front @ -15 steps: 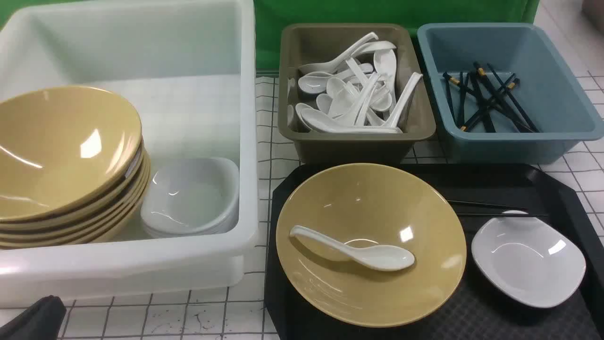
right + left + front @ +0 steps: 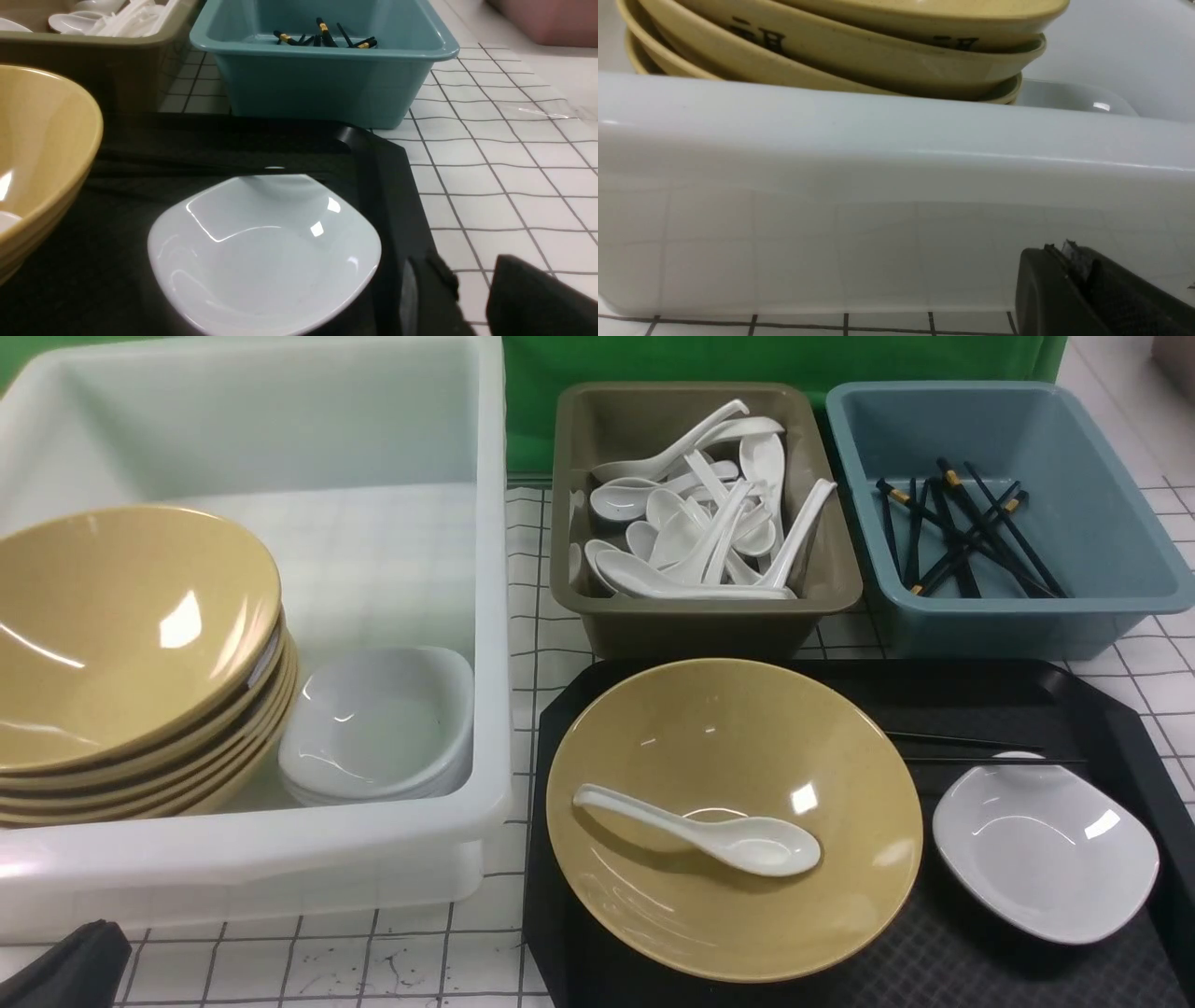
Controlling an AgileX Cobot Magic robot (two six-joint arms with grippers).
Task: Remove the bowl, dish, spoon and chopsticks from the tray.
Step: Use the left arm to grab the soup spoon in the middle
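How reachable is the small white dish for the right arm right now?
Probably yes. The dish sits uncovered by the tray's right edge, close to the open right end effector; chopsticks lie only at its far rim.

A big white tub (image 2: 495, 616) sits on the left. Inside it is a stack of yellow bowls (image 2: 131, 644), tipped a little to one side. Right beside them is a small pile of white dishes (image 2: 378, 728). Further back, in the middle, an olive bin (image 2: 700, 625) is full of white spoons (image 2: 691, 532), all jumbled up. Just beside it, a blue bin (image 2: 1102, 551) holds black sticks (image 2: 962, 532) with gold bands, lying crossed. Under it all is a white cloth (image 2: 373, 971) with thin black squares. A green wall (image 2: 653, 359) stands at the back.
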